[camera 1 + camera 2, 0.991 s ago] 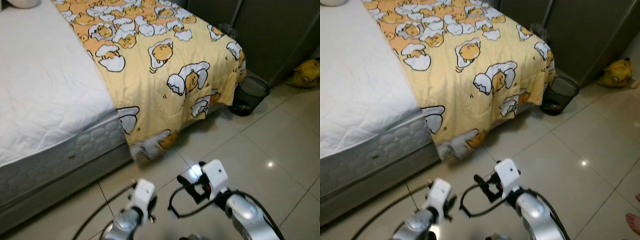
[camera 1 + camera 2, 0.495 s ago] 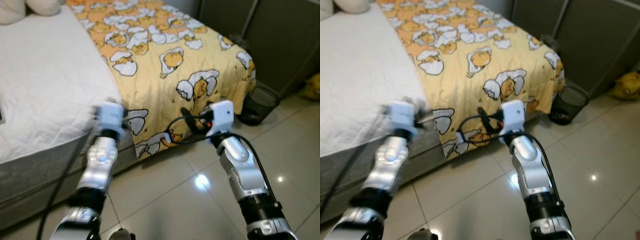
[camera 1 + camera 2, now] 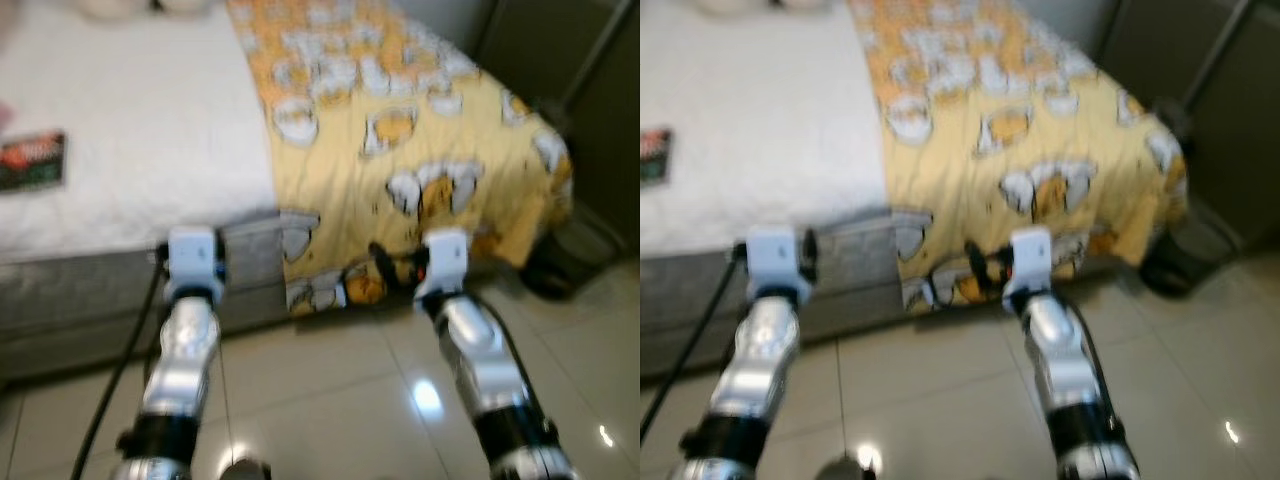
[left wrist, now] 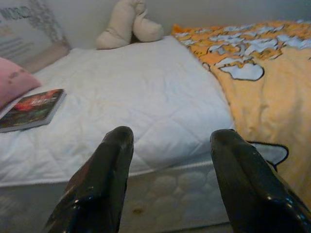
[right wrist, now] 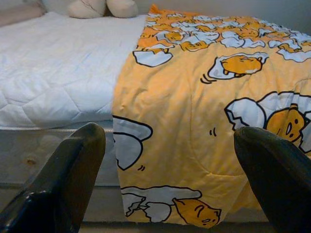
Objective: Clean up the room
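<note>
Facing the bed (image 4: 146,97), both end effectors gape beside its yellow blanket (image 5: 204,126).

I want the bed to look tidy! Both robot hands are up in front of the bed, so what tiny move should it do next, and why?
Probably ease the right gripper forward to the hanging edge of the yellow blanket. Its fingers are open with that edge straight between them, and the blanket covers just one side of the white mattress. The left gripper is open too, facing the mattress side.
</note>
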{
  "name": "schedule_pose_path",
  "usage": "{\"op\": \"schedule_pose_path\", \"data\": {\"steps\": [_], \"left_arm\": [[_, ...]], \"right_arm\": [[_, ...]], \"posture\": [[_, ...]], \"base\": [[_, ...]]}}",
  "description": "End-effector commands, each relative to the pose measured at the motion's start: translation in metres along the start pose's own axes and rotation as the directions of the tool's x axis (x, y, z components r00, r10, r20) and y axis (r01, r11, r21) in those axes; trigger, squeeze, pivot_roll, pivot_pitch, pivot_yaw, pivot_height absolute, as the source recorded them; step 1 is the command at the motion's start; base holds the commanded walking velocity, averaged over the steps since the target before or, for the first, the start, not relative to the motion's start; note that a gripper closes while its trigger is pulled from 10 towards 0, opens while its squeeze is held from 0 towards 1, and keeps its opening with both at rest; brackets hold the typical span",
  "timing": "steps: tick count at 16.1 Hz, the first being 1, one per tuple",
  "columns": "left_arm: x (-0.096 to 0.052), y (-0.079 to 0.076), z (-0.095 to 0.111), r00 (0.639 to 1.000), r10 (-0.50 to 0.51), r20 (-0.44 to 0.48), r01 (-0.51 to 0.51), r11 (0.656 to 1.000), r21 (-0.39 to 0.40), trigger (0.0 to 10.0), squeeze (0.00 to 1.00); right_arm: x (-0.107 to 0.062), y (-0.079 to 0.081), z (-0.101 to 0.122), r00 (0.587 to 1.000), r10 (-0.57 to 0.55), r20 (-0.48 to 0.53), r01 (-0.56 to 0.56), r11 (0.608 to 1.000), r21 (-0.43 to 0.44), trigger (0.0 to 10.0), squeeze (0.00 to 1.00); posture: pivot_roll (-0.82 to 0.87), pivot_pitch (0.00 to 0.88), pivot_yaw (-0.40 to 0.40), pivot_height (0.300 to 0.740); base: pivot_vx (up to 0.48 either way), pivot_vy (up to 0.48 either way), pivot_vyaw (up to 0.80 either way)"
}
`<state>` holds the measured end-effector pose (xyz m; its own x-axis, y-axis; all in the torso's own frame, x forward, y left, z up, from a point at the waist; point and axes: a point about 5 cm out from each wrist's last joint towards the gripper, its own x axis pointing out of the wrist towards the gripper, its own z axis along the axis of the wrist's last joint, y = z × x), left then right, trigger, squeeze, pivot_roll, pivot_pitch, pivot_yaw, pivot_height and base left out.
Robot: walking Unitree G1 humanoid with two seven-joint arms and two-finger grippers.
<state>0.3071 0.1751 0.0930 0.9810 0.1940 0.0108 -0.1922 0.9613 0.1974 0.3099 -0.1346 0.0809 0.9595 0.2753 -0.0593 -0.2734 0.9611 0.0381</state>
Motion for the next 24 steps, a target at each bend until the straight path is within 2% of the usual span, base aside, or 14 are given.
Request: {"op": "schedule_pose_path", "data": {"steps": [1, 2, 3, 4, 6, 7, 9, 13, 15, 21, 22, 23, 24], "left_arm": [[0.002, -0.017, 0.001, 0.998, -0.062, -0.029, 0.063, 0.997, 0.043, 10.0, 1.00], [0.006, -0.018, 0.003, 0.998, -0.058, -0.036, 0.059, 0.997, 0.041, 10.0, 0.00], [0.008, -0.022, 0.007, 0.996, -0.086, -0.021, 0.086, 0.996, 0.035, 10.0, 0.00], [0.007, -0.025, 0.009, 0.993, -0.117, -0.007, 0.117, 0.993, -0.005, 10.0, 0.00], [0.006, -0.028, 0.007, 0.992, -0.122, -0.023, 0.122, 0.993, -0.006, 10.0, 0.00], [0.005, -0.032, 0.004, 0.991, -0.130, -0.043, 0.130, 0.992, -0.006, 10.0, 0.00], [0.004, -0.034, 0.003, 0.988, -0.144, -0.047, 0.145, 0.989, 0.006, 10.0, 0.00], [0.002, -0.033, -0.012, 0.981, -0.139, -0.135, 0.130, 0.989, -0.072, 10.0, 0.00], [0.003, -0.034, -0.010, 0.981, -0.148, -0.123, 0.143, 0.988, -0.051, 10.0, 0.00], [0.003, -0.041, -0.013, 0.976, -0.171, -0.136, 0.163, 0.984, -0.071, 10.0, 0.00], [0.001, -0.041, -0.015, 0.975, -0.173, -0.137, 0.165, 0.984, -0.071, 10.0, 0.00], [-0.017, -0.026, -0.029, 0.974, -0.184, -0.131, 0.171, 0.980, -0.105, 10.0, 0.00], [-0.024, -0.018, -0.034, 0.975, -0.183, -0.129, 0.169, 0.979, -0.110, 10.0, 0.00]], "right_arm": [[-0.005, -0.010, -0.006, 0.999, -0.041, -0.016, 0.041, 0.999, -0.013, 10.0, 0.00], [-0.006, -0.010, -0.008, 0.999, -0.044, -0.023, 0.043, 0.999, -0.032, 10.0, 0.00], [-0.006, -0.012, -0.010, 0.997, -0.067, -0.042, 0.063, 0.995, -0.076, 10.0, 0.00], [-0.005, -0.014, -0.012, 0.996, -0.077, -0.047, 0.073, 0.994, -0.076, 10.0, 0.00], [-0.005, -0.014, -0.011, 0.997, -0.067, -0.044, 0.063, 0.994, -0.095, 10.0, 0.00], [-0.006, -0.012, -0.006, 0.998, -0.058, -0.013, 0.057, 0.996, -0.068, 10.0, 0.00], [-0.005, -0.010, -0.007, 0.999, -0.040, -0.021, 0.038, 0.997, -0.065, 10.0, 0.00], [-0.007, -0.011, -0.009, 0.998, -0.058, -0.015, 0.057, 0.996, -0.069, 10.0, 0.00], [-0.008, -0.012, -0.009, 0.998, -0.063, -0.016, 0.062, 0.996, -0.070, 10.0, 0.00], [-0.012, -0.016, -0.011, 0.997, -0.077, -0.018, 0.076, 0.994, -0.073, 10.0, 0.00], [-0.013, -0.016, -0.012, 0.997, -0.077, -0.019, 0.076, 0.994, -0.073, 10.0, 0.00], [-0.020, -0.020, -0.013, 0.996, -0.086, -0.017, 0.085, 0.995, -0.057, 10.0, 0.00], [-0.024, -0.022, -0.014, 0.996, -0.093, -0.015, 0.092, 0.995, -0.047, 10.0, 0.00]], "posture": [[0.04, 0.000, -0.018, 0.740], [0.04, 0.000, -0.015, 0.740], [0.04, 0.000, -0.012, 0.740], [0.03, 0.000, -0.007, 0.740], [0.02, 0.000, -0.004, 0.740], [0.02, 0.000, -0.003, 0.740], [0.02, 0.000, -0.002, 0.740], [0.01, 0.000, 0.004, 0.740], [0.01, 0.000, 0.005, 0.740], [-0.01, 0.000, 0.015, 0.740], [-0.01, 0.000, 0.015, 0.740], [-0.02, 0.000, 0.025, 0.740], [-0.01, 0.000, 0.024, 0.740]], "base": [[0.000, -0.480, 0.52], [0.000, 0.000, 0.52], [0.000, 0.000, 0.00], [0.000, 0.000, 0.00], [0.371, -0.300, 0.00], [0.364, -0.311, 0.75], [0.362, -0.313, 0.71], [0.360, -0.312, 0.63], [0.362, -0.313, 0.58], [0.362, -0.311, 0.56], [0.360, -0.311, 0.56], [0.255, 0.000, 0.54], [0.000, 0.000, 0.54]]}}
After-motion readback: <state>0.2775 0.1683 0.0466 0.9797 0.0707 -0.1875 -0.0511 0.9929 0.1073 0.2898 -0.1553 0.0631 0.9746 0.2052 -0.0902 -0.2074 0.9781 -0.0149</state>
